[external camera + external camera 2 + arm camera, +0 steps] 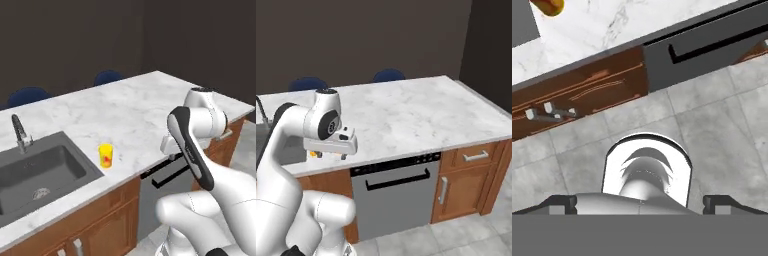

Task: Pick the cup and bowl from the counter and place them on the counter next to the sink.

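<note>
Cup (105,155) sitting upright on counter (140,107) just beside sink (35,172); pincer (641,202) hanging spread, gripping nothing.

I'm facing the counter (150,107), white marble, the cup (105,155) standing upright on it beside the sink (37,172).

arm folded, gripper (330,156) pointing down, jaws open
</note>
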